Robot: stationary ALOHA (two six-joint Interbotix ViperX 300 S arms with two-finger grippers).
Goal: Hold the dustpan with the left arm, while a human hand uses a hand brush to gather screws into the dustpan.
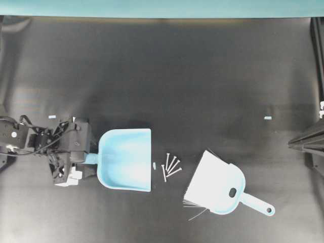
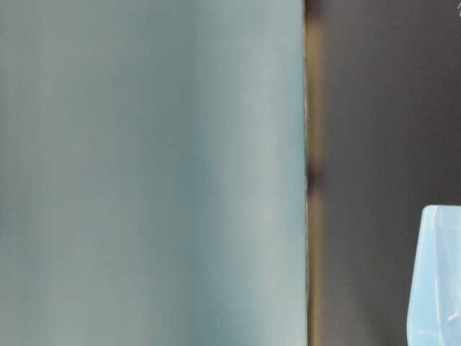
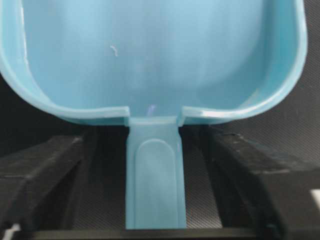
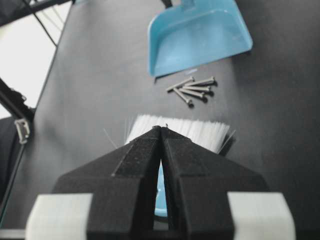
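Observation:
The light blue dustpan point(image 1: 125, 159) lies flat, its open mouth facing right. My left gripper point(image 1: 89, 159) is open around its short handle point(image 3: 155, 180); in the left wrist view point(image 3: 155, 150) a gap shows between each black finger point(image 3: 47, 172) and the handle. Several silver screws point(image 1: 171, 166) lie in a small bunch just right of the mouth, also seen in the right wrist view point(image 4: 192, 88). The hand brush point(image 1: 218, 185) lies further right, white bristles toward the screws. My right gripper point(image 4: 161, 129) is shut and empty, off to the right of the brush. No human hand is in view.
The black mat carries small white flecks point(image 1: 268, 118), one just left of the screws point(image 1: 154, 165). The right arm's black frame point(image 1: 306, 142) stands at the right edge. A teal wall point(image 1: 162, 7) runs along the back. The table-level view is mostly blurred teal with a corner of the dustpan point(image 2: 436, 281).

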